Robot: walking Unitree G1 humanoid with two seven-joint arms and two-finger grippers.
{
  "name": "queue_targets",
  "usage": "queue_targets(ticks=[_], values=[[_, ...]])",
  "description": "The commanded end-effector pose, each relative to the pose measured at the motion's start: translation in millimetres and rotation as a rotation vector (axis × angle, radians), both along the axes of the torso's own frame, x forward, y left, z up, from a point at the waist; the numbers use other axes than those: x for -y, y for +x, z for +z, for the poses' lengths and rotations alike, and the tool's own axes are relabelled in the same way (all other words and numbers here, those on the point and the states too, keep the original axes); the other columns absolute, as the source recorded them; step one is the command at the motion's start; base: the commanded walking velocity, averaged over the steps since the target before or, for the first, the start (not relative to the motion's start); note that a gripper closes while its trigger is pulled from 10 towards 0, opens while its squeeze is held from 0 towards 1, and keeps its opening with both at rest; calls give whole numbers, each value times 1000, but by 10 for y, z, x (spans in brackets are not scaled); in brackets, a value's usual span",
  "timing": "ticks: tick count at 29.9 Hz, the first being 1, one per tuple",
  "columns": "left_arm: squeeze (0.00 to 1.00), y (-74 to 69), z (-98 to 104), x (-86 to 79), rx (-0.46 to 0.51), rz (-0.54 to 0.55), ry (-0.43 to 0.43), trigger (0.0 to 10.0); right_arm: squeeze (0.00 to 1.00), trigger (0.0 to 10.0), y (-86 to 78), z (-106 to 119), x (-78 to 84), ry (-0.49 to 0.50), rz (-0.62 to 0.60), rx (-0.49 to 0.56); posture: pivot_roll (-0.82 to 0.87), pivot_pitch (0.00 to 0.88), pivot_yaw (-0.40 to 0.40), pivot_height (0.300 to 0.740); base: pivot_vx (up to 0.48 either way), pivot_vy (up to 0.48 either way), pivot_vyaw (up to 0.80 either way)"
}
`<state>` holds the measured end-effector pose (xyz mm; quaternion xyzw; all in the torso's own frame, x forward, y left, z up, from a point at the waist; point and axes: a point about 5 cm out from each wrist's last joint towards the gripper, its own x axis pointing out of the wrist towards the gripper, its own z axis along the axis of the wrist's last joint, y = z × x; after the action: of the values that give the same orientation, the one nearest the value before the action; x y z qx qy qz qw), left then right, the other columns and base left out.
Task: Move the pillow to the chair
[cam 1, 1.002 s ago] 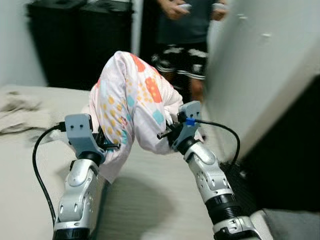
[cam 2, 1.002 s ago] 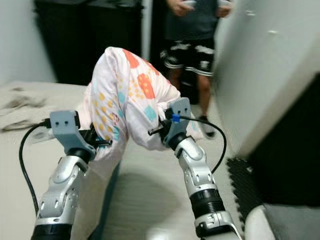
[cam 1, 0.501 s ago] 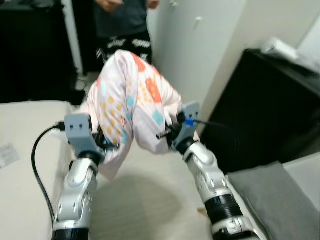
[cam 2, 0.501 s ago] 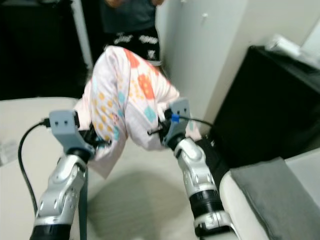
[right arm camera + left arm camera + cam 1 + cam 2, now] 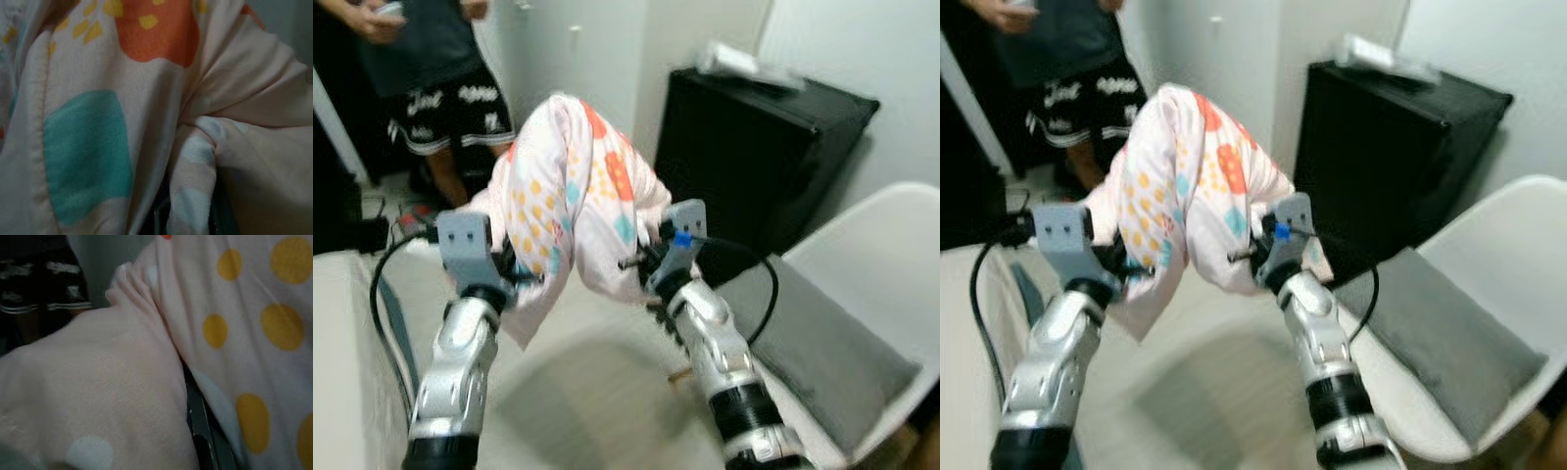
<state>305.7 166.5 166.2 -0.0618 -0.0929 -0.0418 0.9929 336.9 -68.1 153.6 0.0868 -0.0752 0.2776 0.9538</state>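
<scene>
1. Holding the pillow [image 5: 570, 201] up in the air between both arms; it is pale pink with yellow dots and orange and teal patches, folded over into a hump, clear of the floor.
2. Our left gripper [image 5: 521, 277] is clamped on the pillow's lower left edge; the left wrist view shows bunched pink fabric pressed against a black finger [image 5: 203, 428].
3. Our right gripper [image 5: 641, 262] pinches the pillow's right side; the right wrist view shows a fold of cloth gathered between its fingers.
4. White chair [image 5: 886, 259] sits to our right with a grey seat cushion [image 5: 813, 348]; its near edge lies just beside our right forearm, well below the pillow.
5. Black cabinet [image 5: 759, 152] stands behind the chair against the white wall, with a white object [image 5: 739, 64] on top, too blurred to name.
6. A person [image 5: 426, 88] stands at upper left, holding something pale in one hand [image 5: 372, 17]; the shorts carry white writing, not readable.
7. Open pale floor [image 5: 597, 392] lies under the arms; a light bed edge [image 5: 342, 362] borders our left.
</scene>
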Motion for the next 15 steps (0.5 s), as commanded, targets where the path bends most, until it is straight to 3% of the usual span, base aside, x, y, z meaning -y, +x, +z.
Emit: queue_targets(ticks=[1,15], values=[[0,30,123,185,51,-98,-5,10000,0,10000,-47,55,-121,-12,58,42,97,53,48,740,0,0,-800],[0,18,106,229,51,-108,-10,10000,0,10000,-40,64,-104,-16,51,46,93,51,35,740,0,0,-800]])
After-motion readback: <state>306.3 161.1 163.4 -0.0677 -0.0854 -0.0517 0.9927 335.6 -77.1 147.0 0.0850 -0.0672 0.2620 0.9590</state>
